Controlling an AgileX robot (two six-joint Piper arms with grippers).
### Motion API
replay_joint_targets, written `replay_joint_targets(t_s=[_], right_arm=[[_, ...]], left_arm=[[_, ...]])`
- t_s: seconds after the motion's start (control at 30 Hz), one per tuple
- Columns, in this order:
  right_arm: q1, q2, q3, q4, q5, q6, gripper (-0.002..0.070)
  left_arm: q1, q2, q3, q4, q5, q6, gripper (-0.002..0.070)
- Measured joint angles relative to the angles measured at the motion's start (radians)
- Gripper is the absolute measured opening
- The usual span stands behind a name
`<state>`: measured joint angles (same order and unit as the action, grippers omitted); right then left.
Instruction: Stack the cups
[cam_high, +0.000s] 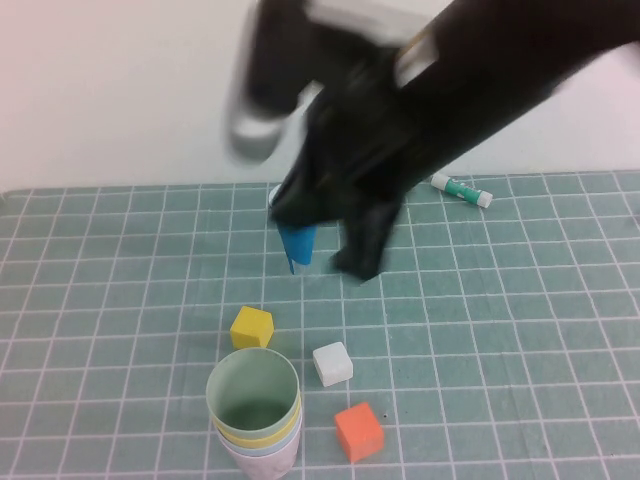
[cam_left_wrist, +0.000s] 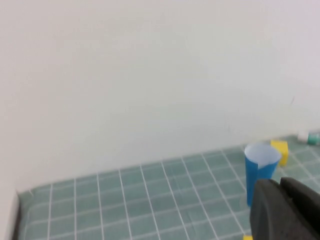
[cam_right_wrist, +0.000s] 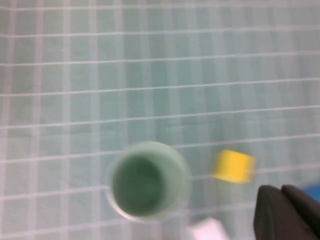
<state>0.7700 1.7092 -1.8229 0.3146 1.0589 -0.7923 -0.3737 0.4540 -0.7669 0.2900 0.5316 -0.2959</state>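
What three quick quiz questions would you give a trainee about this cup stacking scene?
1. True or false: the green cup tops the stacked cups.
2. The right tool hovers nearest: A glue stick, B blue cone, C stacked cups?
3. How many cubes lie on the mat?
Key: 1 true; 2 B; 3 four. The left tool shows only in its wrist view, outside the high view.

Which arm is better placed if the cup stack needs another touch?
Right. The right gripper hangs over mid-table, its camera looking down into the cup stack. The left gripper is outside the high view, facing the wall.
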Motion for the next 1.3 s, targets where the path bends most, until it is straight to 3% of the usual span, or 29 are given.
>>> replay_joint_targets(t_s=[0.2,0.4,0.73,0.9,1.13,1.3], right_arm=[[0.000,-0.208,0.033,-0.335,0.040,0.152,0.0002],[0.000,-0.376,0.273,-0.547,0.003,0.296,0.0001],[0.000,-0.792,0.942,-0.610,-0.323,0.557,0.0000],[0.000,-1.038,1.202,-0.617,-0.403,0.667,0.0000],[0.000,-1.268,1.389,-0.619,-0.410,0.689,0.0000],[0.000,-1.311,1.448,-0.619,-0.406,0.691,0.0000]], left_arm=[[0.000,-0.227,0.137,-0.006,-0.017,0.008,-0.0001],[0.000,-0.437,0.351,-0.008,-0.133,0.027,-0.0001],[0.000,-0.468,0.515,-0.138,-0.161,0.046,-0.0001],[0.000,-0.468,0.521,-0.135,-0.157,0.121,-0.0001],[0.000,-0.468,0.521,-0.131,-0.140,0.156,-0.0001],[0.000,-0.468,0.521,-0.131,-0.141,0.159,-0.0001]])
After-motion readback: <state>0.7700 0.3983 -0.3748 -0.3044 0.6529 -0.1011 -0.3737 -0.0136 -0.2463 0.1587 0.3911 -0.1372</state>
